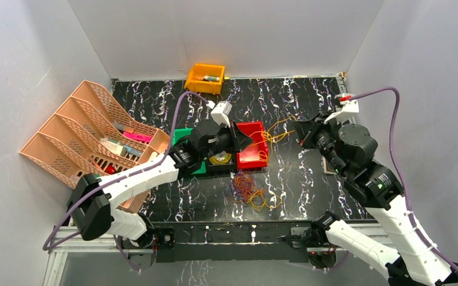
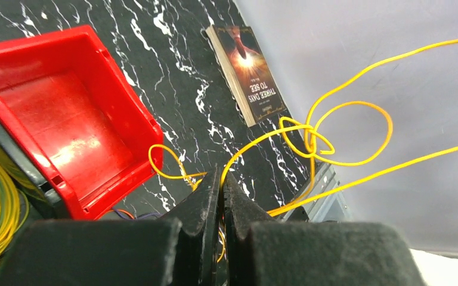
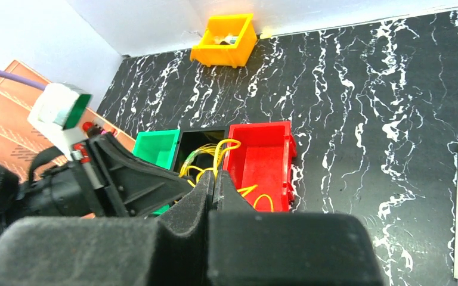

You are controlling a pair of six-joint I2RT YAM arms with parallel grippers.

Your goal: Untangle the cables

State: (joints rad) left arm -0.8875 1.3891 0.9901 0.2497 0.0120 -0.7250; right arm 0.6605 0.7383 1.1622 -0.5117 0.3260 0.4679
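Yellow cable [image 2: 310,134] hangs in the air between the two robot arms, stretched above a black marbled table [image 1: 310,179]. The left claw [image 2: 220,173] is clenched on one stretch of it just beside a red bin [image 2: 65,113]. The right claw [image 3: 213,179] is also pinched tight, and the yellow strand appears to run into its tips. Holding it at two places, apart and off the table, looks meant to draw the slack out so the loose knot [image 2: 315,146] hangs free where it can be worked open (several loops cross there, not pulled hard).

A second bunch [image 1: 245,186] of orange and purple cables lies in a heap on the table just in front of the black and red bins, seemingly left for later. A black bin [image 1: 220,159] between the red one and a green one holds a neat yellow coil, likely where sorted wire goes. A book [image 2: 247,71] lies flat beyond the red bin.
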